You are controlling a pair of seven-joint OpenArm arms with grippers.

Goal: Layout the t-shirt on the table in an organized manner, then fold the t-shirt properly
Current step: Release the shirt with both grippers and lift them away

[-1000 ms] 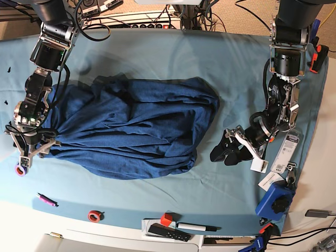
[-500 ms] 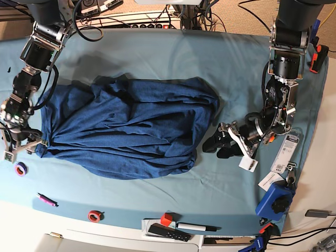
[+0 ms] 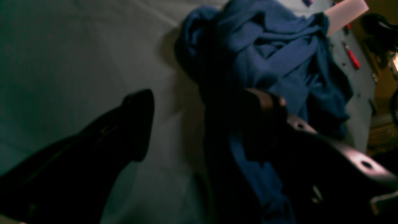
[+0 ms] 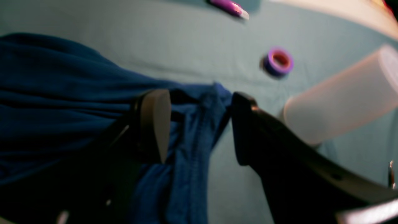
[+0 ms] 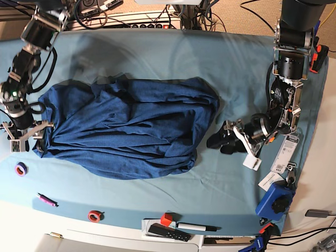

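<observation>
We see the t-shirt (image 5: pixel 128 126) lying in a wrinkly heap near the middle of the table (image 5: pixel 173 50). It is not flat yet. Its long way runs across the table, from our right arm's side to our left arm's side. We cannot tell which end is the neck and which is the bottom.

Our right gripper (image 5: pixel 23 137) is at the end of the t-shirt by the purple tape ring (image 5: pixel 20 169). In the right wrist view the right gripper (image 4: pixel 200 124) has its two fingers spread apart, and the blue edge of the t-shirt (image 4: pixel 192 130) lies below them, seen through the gap. One finger is over the cloth and the other is over the bare table. The fingers are not pinching the cloth.

Our left gripper (image 5: pixel 223 140) is at the other end, just beside the t-shirt but not touching it in the base view. In the left wrist view the left gripper (image 3: pixel 208 102) is spread wide too, and it points at the t-shirt (image 3: pixel 273 59). It holds nothing.

So each arm has one end of the t-shirt close to it. The right gripper is higher up than the left, and no cloth is between its fingers yet. We think the next move is to grab both ends and pull them apart along the long way.
</observation>
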